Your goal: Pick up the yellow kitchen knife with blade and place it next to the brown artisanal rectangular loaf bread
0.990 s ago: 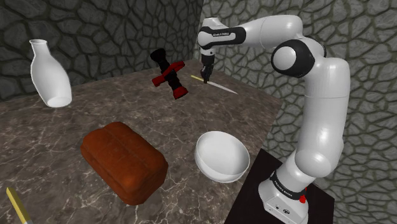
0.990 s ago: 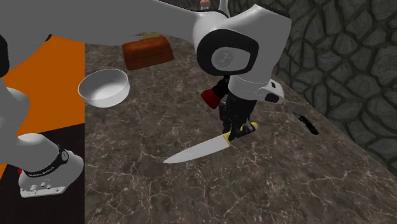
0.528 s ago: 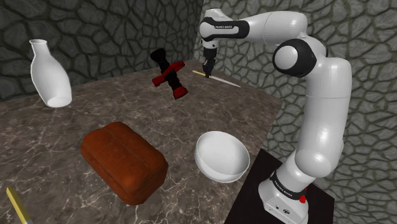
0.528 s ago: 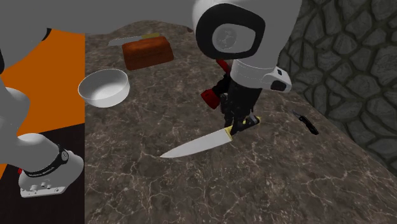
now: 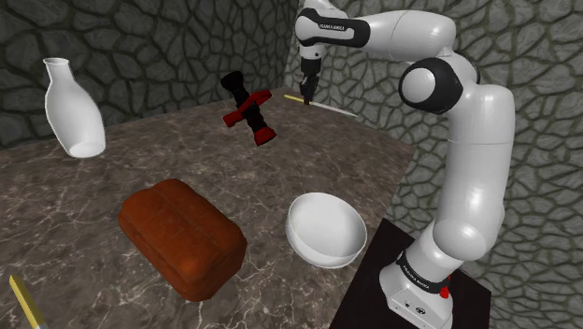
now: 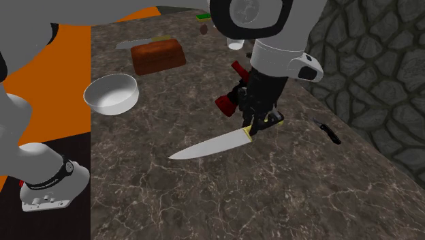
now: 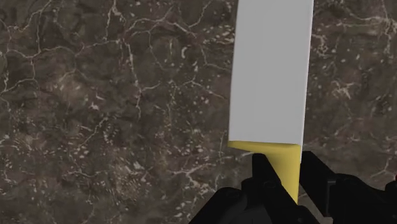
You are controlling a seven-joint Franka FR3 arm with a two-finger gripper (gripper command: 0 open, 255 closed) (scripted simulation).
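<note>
My black gripper is shut on the yellow handle of the kitchen knife. The knife hangs above the dark marble table, its pale blade level and sticking out sideways from the fingers. In the wrist view the blade runs straight away from the fingers over bare marble. The brown rectangular loaf lies near the table's front in the shoulder view, well apart from the knife.
A red and black object stands just beside the gripper. A white bowl sits near the loaf, a white vase at the back left. A small black folding knife lies near the stone wall. Another yellow-handled knife lies at the shoulder view's lower left.
The gripper has risen with the knife in it, lifting the blade clear of the table. Everything else on the table has stayed put.
</note>
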